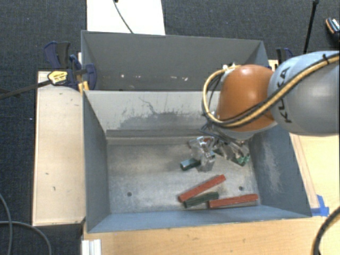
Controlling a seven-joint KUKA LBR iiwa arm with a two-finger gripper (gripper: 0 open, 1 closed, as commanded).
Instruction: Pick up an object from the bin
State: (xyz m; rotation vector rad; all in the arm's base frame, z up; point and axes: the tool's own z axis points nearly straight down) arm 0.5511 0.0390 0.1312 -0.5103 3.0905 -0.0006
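Grey bin [133,190] floor is lying open toward nine o'clock; gripper [205,155] is hanging just beside a small dark block [187,164], jaw state untellable; red bars [202,188] at six.

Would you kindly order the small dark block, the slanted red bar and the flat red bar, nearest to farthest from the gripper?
1. small dark block, just view-left of the gripper.
2. slanted red bar, toward the front.
3. flat red bar, front right.
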